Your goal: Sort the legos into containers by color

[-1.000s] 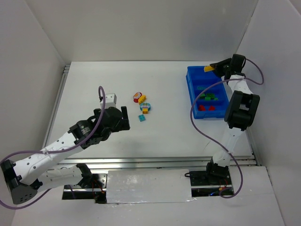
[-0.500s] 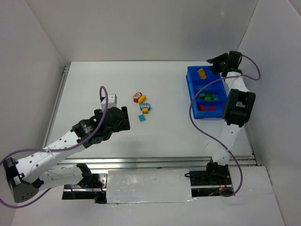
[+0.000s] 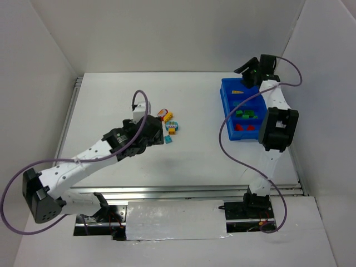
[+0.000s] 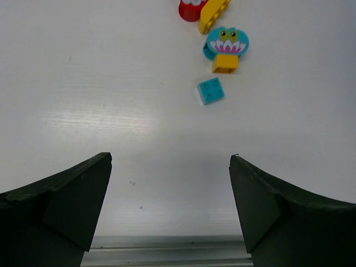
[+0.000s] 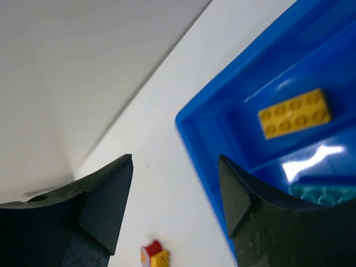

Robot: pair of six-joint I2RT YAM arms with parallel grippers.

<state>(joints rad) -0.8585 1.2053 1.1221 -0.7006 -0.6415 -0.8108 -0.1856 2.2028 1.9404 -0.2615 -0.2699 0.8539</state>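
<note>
Left gripper (image 4: 169, 211) stood wide over matte white table (image 4: 83, 111), studded legos (image 4: 227, 41) loose just beyond its tips | glossy blue bin (image 5: 233, 94) at right edge | right gripper (image 5: 175, 161) parted, empty, above its far compartment, where a yellow brick (image 5: 293, 113) lay flat.

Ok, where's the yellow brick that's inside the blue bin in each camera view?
Top view: yellow brick upper right, in the far compartment of the blue bin.
Left wrist: not in view.
Right wrist: yellow brick right of centre, flat on the bin floor.
Shared landmark: the blue bin.
</note>
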